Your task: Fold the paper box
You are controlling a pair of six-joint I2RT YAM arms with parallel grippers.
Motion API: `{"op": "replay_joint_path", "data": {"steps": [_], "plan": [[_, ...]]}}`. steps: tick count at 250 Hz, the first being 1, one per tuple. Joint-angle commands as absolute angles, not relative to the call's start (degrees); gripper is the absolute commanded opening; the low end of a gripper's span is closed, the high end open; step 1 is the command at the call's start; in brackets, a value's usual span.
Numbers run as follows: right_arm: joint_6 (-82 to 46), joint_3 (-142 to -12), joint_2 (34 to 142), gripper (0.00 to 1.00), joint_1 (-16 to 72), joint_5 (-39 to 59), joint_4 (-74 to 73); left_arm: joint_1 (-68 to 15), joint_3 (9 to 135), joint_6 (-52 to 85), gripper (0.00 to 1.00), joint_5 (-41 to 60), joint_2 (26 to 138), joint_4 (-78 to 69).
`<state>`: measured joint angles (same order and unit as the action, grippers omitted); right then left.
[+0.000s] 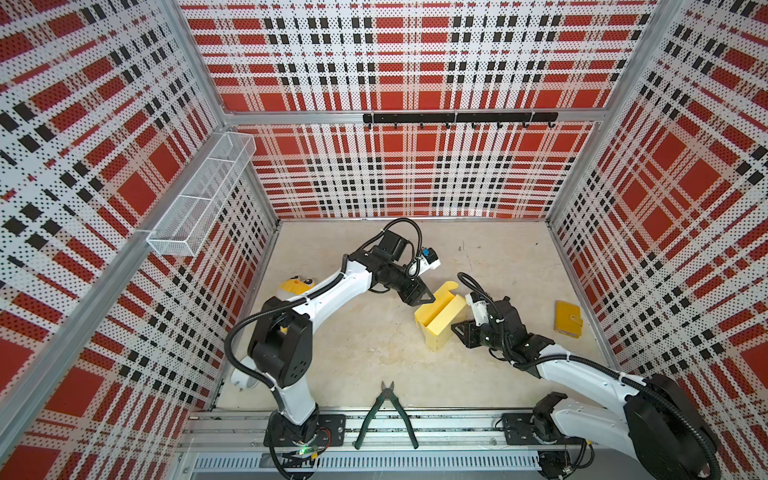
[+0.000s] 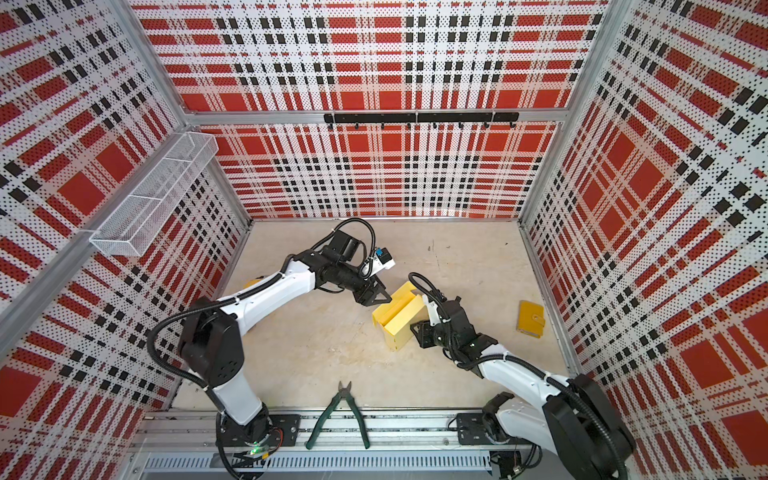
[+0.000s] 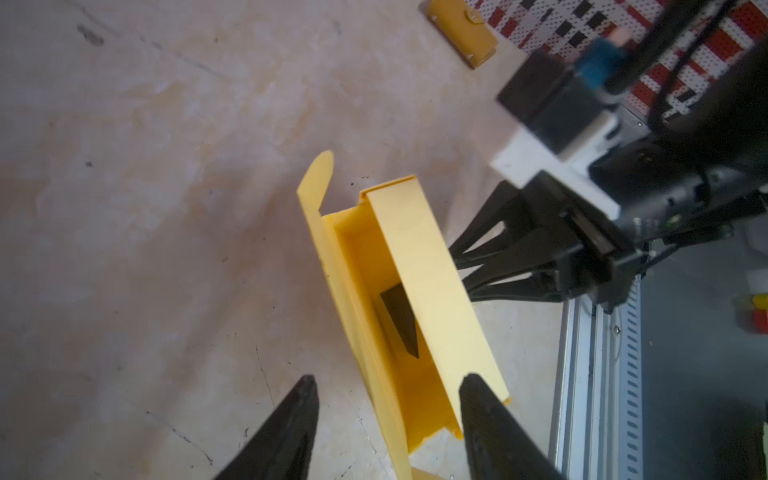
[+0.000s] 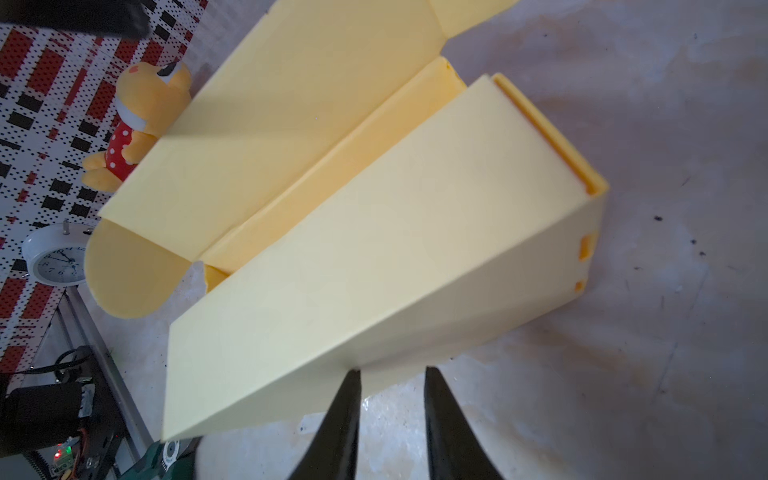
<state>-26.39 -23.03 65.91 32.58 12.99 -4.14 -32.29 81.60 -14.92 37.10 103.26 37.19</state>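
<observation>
Paper box (image 3: 415,257) partly behind left claw (image 3: 388,376)

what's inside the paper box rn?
In the left wrist view, the paper box cavity shows bare yellow walls and one dark wedge. I cannot tell what the wedge is. The folded-over panel covers the rest of the interior.

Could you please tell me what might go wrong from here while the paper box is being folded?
1. The pale yellow thin cardboard box stands half-folded with neither tool visibly gripping it; the right tool, tips at its lower edge, might shove or tip it.
2. The open left tool hangs over one end; closing there could crush the thin walls.
3. The raised lid's rounded tab may snag.
</observation>
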Motion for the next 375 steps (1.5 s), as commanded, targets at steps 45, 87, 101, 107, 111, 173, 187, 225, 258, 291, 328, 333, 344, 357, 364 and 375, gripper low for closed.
{"op": "replay_joint_path", "data": {"steps": [45, 87, 101, 107, 111, 173, 187, 225, 258, 291, 328, 333, 344, 357, 364, 375], "plan": [[-28.8, -22.6, 69.2, 0.28, 34.6, 12.4, -14.9, -35.7, 80.8, -3.1, 0.57, 46.7, 103.7, 32.9], [-31.4, -22.1, 73.9, 0.27, 36.7, 10.7, -25.2, -38.6, 79.9, -3.6, 0.56, 42.6, 102.5, 34.2], [-31.9, -22.1, 75.2, 0.26, 37.5, 9.9, -28.4, -39.4, 79.8, -5.2, 0.55, 40.7, 102.4, 35.2], [-32.1, -22.0, 75.7, 0.26, 37.8, 9.5, -29.6, -39.7, 80.0, -6.2, 0.54, 40.1, 102.5, 35.9], [-32.1, -22.0, 76.1, 0.26, 38.0, 9.3, -30.4, -40.0, 80.2, -7.0, 0.54, 39.5, 102.6, 36.4], [-32.9, -21.6, 79.9, 0.26, 38.2, 6.5, -37.7, -39.6, 82.8, -17.7, 0.5, 26.6, 103.8, 41.7], [-32.6, -22.3, 81.0, 0.26, 38.3, 7.1, -38.2, -39.0, 83.0, -19.0, 0.5, 24.8, 103.5, 41.7], [-32.0, -22.8, 78.9, 0.27, 38.3, 8.0, -32.8, -38.9, 82.4, -22.1, 0.52, 25.4, 100.7, 41.4], [-32.1, -21.4, 70.9, 0.27, 38.4, 9.6, -22.2, -37.1, 83.9, -21.0, 0.52, 27.5, 98.7, 41.1], [-30.5, -23.7, 61.2, 0.27, 38.5, 9.7, -7.8, -34.5, 86.2, -19.8, 0.43, 26.7, 101.0, 41.1], [-25.9, -33.6, 58.0, 0.29, 38.0, 5.7, 4.0, -33.7, 83.9, -21.3, 0.34, 25.2, 102.1, 39.6], [-24.0, -34.8, 58.8, 0.29, 37.6, 5.9, 4.1, -33.6, 83.5, -21.3, 0.34, 25.3, 102.2, 39.3], [-22.7, -37.3, 61.7, 0.29, 36.7, 7.3, 3.1, -33.9, 82.9, -21.5, 0.33, 25.8, 102.8, 39.0], [-21.6, -40.0, 66.4, 0.28, 35.3, 10.1, 1.5, -34.5, 82.1, -22.3, 0.33, 25.5, 103.6, 38.7], [-20.8, -41.4, 69.1, 0.28, 34.7, 11.0, 0.9, -34.9, 81.6, -22.7, 0.33, 24.9, 104.2, 38.3], [-19.8, -43.2, 73.0, 0.28, 34.0, 12.3, 0.0, -35.2, 80.3, -23.1, 0.33, 24.2, 104.9, 37.5]]}}
